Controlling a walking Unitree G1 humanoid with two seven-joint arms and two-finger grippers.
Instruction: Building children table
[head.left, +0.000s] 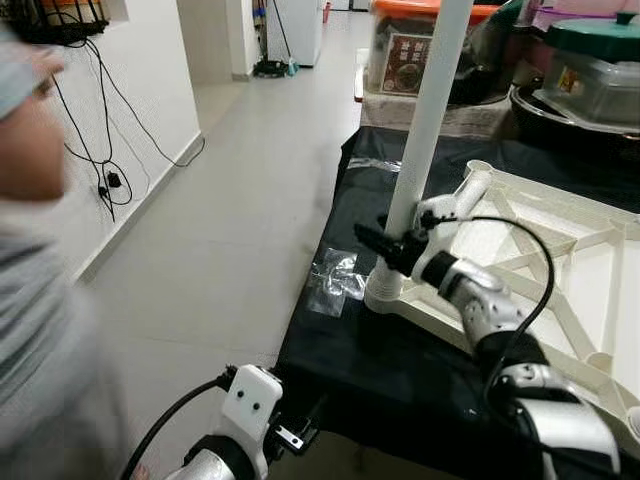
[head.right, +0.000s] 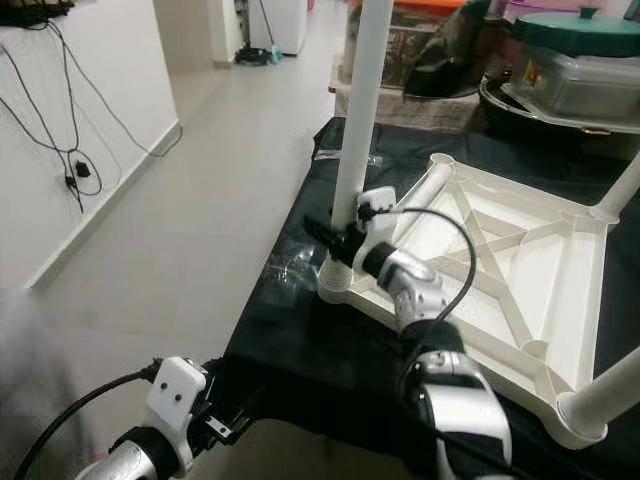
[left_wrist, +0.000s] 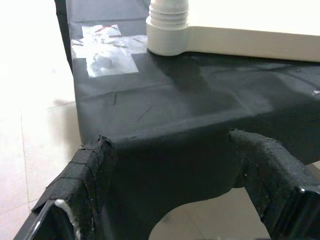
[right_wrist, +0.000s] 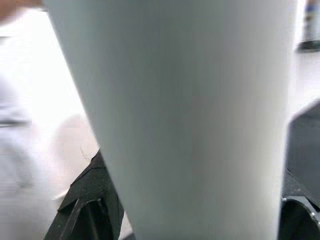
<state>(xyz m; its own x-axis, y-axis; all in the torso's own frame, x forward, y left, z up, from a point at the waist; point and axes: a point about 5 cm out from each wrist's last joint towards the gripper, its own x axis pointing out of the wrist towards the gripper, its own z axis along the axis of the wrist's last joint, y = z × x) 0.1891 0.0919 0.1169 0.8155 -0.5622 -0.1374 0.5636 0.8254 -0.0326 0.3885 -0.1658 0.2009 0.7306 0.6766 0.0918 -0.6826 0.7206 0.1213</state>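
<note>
A white plastic tabletop (head.right: 520, 270) lies upside down on a table draped in black cloth (head.left: 400, 370). A white table leg (head.left: 425, 120) stands upright in the corner socket (head.left: 385, 290) at the cloth's left edge. My right gripper (head.left: 388, 243) is shut on this leg just above the socket; in the right wrist view the leg (right_wrist: 190, 115) fills the space between the black fingers (right_wrist: 90, 200). Two more legs (head.right: 612, 392) stand in the right-hand corners. My left gripper (left_wrist: 175, 200) hangs open and holds nothing, low at the table's front-left corner.
A blurred person in a grey sleeve (head.left: 40, 300) stands close at the left. Strips of clear tape are stuck on the cloth by the socket. Storage boxes (head.left: 405, 45) and a lidded pot (head.right: 580, 60) crowd the back. Cables (head.left: 105, 180) hang on the left wall above tiled floor.
</note>
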